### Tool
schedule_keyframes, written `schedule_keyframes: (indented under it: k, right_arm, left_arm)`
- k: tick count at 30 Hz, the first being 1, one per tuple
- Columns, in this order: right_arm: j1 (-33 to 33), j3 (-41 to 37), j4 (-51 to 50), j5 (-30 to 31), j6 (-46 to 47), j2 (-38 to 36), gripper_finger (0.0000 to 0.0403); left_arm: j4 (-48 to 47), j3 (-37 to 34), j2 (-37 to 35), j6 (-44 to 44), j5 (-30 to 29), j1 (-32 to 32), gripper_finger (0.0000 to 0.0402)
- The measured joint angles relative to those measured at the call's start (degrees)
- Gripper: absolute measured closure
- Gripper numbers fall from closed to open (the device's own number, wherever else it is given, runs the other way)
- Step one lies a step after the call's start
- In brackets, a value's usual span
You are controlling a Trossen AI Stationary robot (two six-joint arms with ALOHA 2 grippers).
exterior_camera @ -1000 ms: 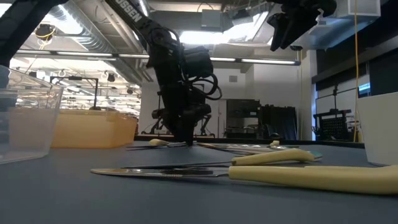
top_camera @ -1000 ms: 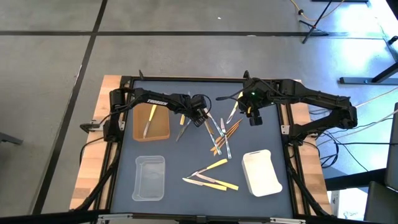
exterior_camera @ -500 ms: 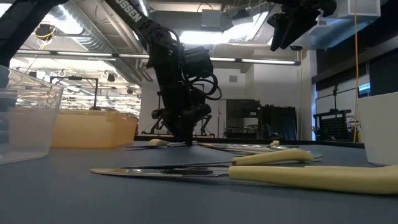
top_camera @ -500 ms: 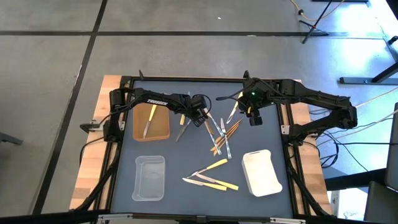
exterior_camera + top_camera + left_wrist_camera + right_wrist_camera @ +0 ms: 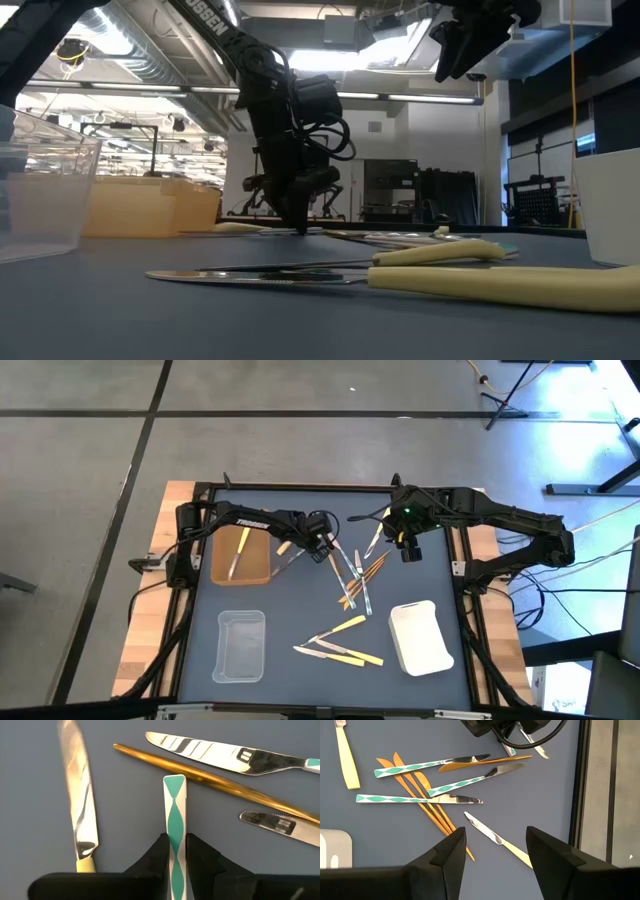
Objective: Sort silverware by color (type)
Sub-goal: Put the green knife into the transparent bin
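Observation:
The silverware lies loose at the table's middle: knives with green-and-white patterned handles (image 5: 430,766), golden ones (image 5: 435,807) and yellow-handled ones (image 5: 345,626). My left gripper (image 5: 327,550) is down at the table on the far left side of this pile, shut on one patterned handle (image 5: 174,805). A yellow-handled knife (image 5: 80,810) and a golden knife (image 5: 200,775) lie close beside it. My right gripper (image 5: 408,548) hangs open high above the far right of the pile, with nothing between its fingers (image 5: 447,855). My left gripper pinches the green-and-white handle between its two fingers, which press on its two long edges (image 5: 175,847). The fingers slant down from above. The handle's free end (image 5: 174,781) sticks out past the fingertips, low over the table; the rest is hidden under the gripper.
A brown tray (image 5: 262,572) with one utensil in it stands left of my left gripper. A clear tray (image 5: 240,647) is at the near left and a white tray (image 5: 420,638) at the near right. More knives (image 5: 335,652) lie between them near the front.
The brown tray has shifted a little toward the table's left edge and turned slightly. The yellow-handled knife between the tray and my left gripper has swung round on the table. Both arms have kept their places.

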Motion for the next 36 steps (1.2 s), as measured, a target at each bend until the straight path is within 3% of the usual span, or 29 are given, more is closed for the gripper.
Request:
schedule_keyframes:
  k: [5, 11, 18, 26, 36]
  right_arm:
    - [0.0, 0.0, 0.0, 0.0, 0.0, 0.0, 0.0207]
    - [0.0, 0.0, -0.01, 0.0, 0.02, 0.0, 0.0207]
    - [0.0, 0.0, -0.02, 0.02, 0.02, 0.0, 0.0207]
    - [0.02, 0.0, -0.04, 0.04, 0.04, 0.02, 0.0207]
    - [0.0, 0.0, -0.02, 0.07, 0.04, 0.02, 0.0207]
  left_arm:
    - [0.9, -0.04, 0.0, -0.1, 0.58, 0.53, 0.0358]
    - [3.43, -0.04, 0.0, -0.12, 5.91, 1.79, 0.0359]
    - [3.29, -0.04, -1.15, -0.02, 6.09, 2.02, 0.0359]
    - [2.6, -0.04, -6.98, 0.31, 6.14, 2.0, 0.036]
    - [0.73, -0.04, -19.46, -0.84, 7.38, -1.02, 0.036]
